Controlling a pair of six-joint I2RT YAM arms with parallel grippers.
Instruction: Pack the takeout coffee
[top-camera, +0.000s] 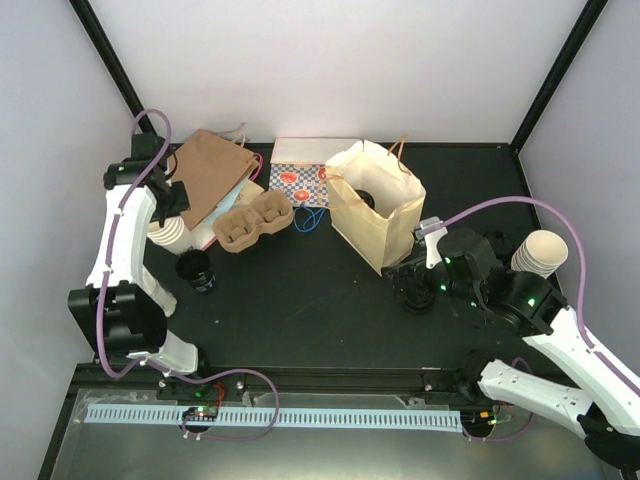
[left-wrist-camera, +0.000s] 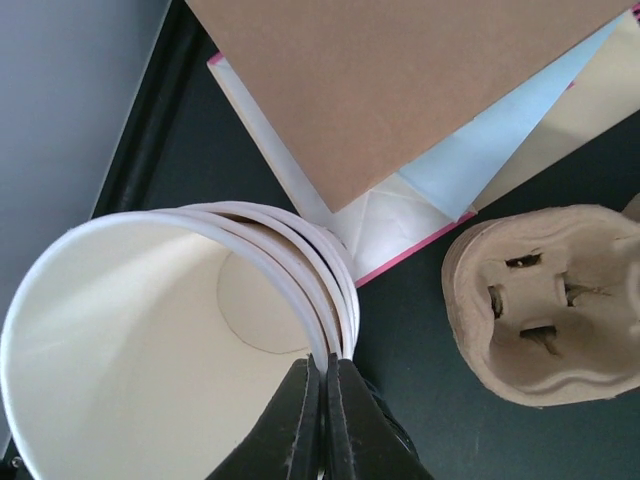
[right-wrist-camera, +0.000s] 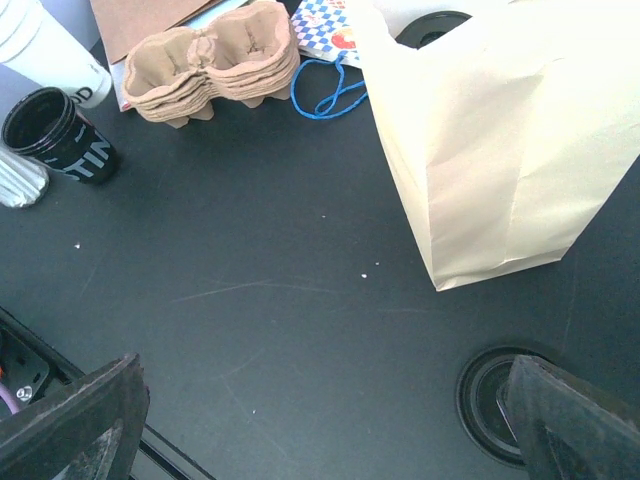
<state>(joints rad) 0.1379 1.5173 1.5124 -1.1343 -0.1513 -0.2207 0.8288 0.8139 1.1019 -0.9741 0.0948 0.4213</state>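
Shut tight, my left pincer (left-wrist-camera: 322, 378) has its two black fingers meeting right at the rim of a stack of lidless cream cups (left-wrist-camera: 150, 340). I cannot tell whether the paper edge is nipped between them. Just beyond the stack, a flat brown paper bag (left-wrist-camera: 400, 80) lies on top of paler flat bags. A brown cardboard cup carrier (left-wrist-camera: 545, 300) sits near them on the dark tabletop (right-wrist-camera: 250, 300).

My right pincer (right-wrist-camera: 322, 390) is spread wide and holds nothing, hovering over bare tabletop. A flat black round disc (right-wrist-camera: 495, 400) lies close to one finger. Just past it is a cream paper bag (right-wrist-camera: 500, 150), its mouth open. The takeout coffee (top-camera: 362, 197) sits inside that bag, and only its round black lid shows. Farther off are a black mug (right-wrist-camera: 55, 135) and a blue cord handle (right-wrist-camera: 325, 95).
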